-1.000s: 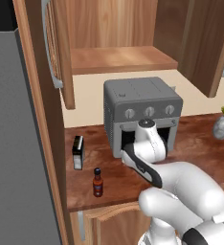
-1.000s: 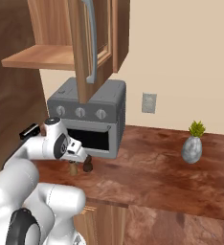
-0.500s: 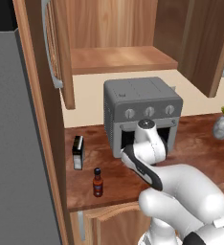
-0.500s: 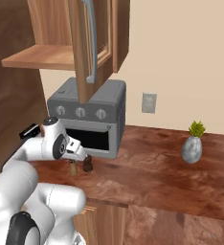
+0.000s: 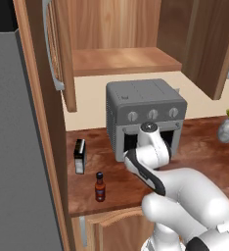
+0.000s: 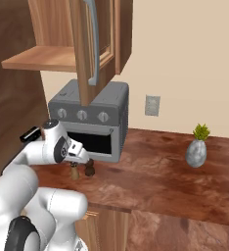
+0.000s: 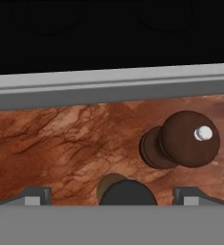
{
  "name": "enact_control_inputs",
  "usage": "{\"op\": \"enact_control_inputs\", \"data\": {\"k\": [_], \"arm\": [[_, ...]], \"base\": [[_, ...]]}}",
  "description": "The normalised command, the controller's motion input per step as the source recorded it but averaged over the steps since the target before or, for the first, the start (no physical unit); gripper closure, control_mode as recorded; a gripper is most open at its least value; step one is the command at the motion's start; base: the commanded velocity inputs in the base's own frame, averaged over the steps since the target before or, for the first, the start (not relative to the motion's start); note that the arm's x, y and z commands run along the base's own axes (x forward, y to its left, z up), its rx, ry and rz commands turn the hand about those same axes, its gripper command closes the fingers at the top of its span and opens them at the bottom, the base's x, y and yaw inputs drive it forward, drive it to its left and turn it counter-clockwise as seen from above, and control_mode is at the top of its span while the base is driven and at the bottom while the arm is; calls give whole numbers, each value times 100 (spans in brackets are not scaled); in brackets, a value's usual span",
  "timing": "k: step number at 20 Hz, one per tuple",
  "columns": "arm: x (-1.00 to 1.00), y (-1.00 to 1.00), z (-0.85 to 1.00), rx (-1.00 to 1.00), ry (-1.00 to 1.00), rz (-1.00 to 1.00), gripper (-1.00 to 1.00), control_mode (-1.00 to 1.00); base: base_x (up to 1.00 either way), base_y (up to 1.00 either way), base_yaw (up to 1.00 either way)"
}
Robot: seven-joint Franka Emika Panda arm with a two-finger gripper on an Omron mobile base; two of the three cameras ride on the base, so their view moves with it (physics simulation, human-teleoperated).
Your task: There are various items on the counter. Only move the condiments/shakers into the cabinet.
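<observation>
Spread wide, the gripper's (image 7: 112,196) two dark fingertips (image 7: 36,195) sit well apart at the bottom of the hand view, with nothing pinched between them. Between them, seen from above, is the tan shaker with a dark cap (image 7: 126,192), and just beside it stands the dark brown knobbed pepper mill (image 7: 183,139) with a small silver stud on its crown. In the right base view both stand on the reddish-brown marbled countertop (image 6: 155,171) close in front of the grey toaster oven (image 6: 94,120), the shaker (image 6: 75,171) nearer the arm and the mill (image 6: 89,168) at its side (they look near each other, but whether they touch cannot be told). From the left base view, the red sauce bottle with a black cap (image 5: 100,187) stands upright well to the left of the toaster oven, near the counter's front edge, and the black-and-white rectangular box (image 5: 79,156) lies behind it. Above the toaster oven hangs the upper wall cabinet of reddish-brown wood (image 5: 119,61), its doors open and its wooden shelf bare.
</observation>
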Motion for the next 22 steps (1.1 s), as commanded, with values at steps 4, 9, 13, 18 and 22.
{"op": "enact_control_inputs", "data": {"k": [4, 9, 13, 18, 22], "arm": [[0, -16, -2, 0, 0, 0, -100, -100], [0, 0, -2, 0, 1, 0, -100, -100], [0, 0, -25, 0, 4, 0, -100, -100], [0, 0, -4, 0, 0, 0, -100, -100], [0, 0, 0, 0, 0, 0, 100, -100]], "base": [[0, 0, 0], [0, 0, 0], [0, 0, 0], [0, 0, 0], [0, 0, 0]]}}
